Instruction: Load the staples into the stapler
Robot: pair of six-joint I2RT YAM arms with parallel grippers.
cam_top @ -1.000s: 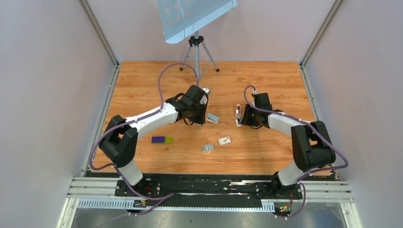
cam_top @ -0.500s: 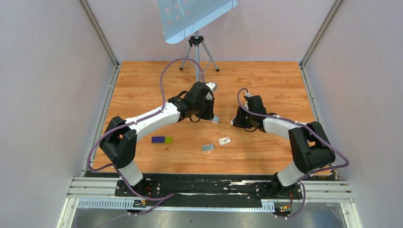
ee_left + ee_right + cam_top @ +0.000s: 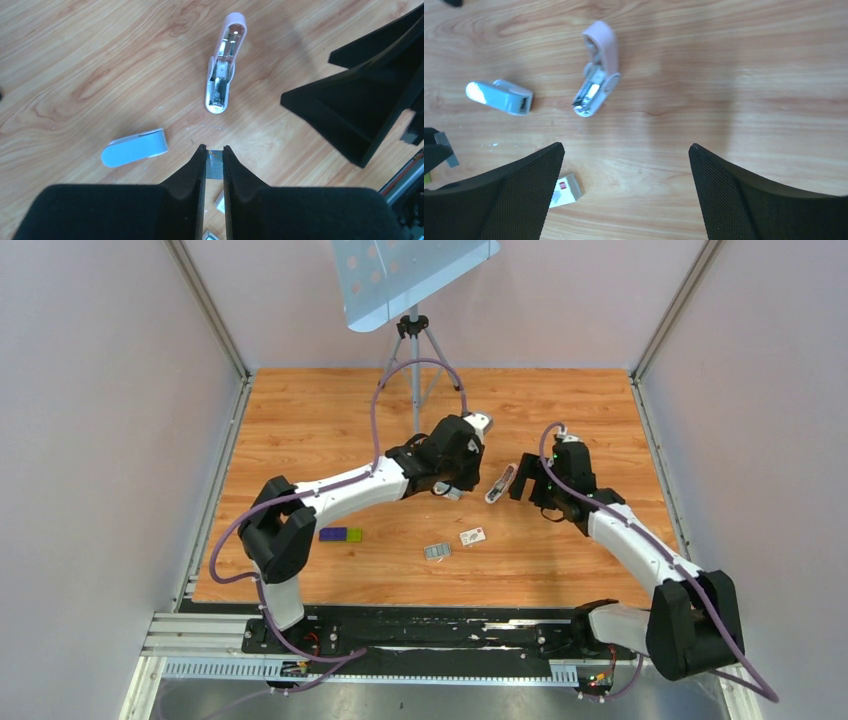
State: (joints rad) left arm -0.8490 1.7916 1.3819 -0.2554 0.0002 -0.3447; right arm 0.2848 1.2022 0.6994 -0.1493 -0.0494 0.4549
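Observation:
The pale pink stapler [image 3: 222, 65] lies on the wood, swung open flat with its silvery channel facing up; it also shows in the right wrist view [image 3: 599, 70] and from above [image 3: 499, 483]. My left gripper [image 3: 214, 148] hangs just short of the stapler's near end, shut on a short grey strip of staples [image 3: 215, 167]. My right gripper [image 3: 626, 147] is wide open with nothing between its fingers. It is drawn back from the stapler and sits just right of it in the top view [image 3: 520, 482].
A pale blue little stapler [image 3: 134, 148] lies left of the pink one. Nearer the arms sit a white labelled card [image 3: 473, 536], a grey staple pack [image 3: 437, 551] and a purple-and-green block [image 3: 340, 534]. A tripod [image 3: 415, 340] stands at the back.
The right gripper has opened and let go of the stapler, which now lies on the table. The left arm has swung right, carrying the staples up to the stapler.

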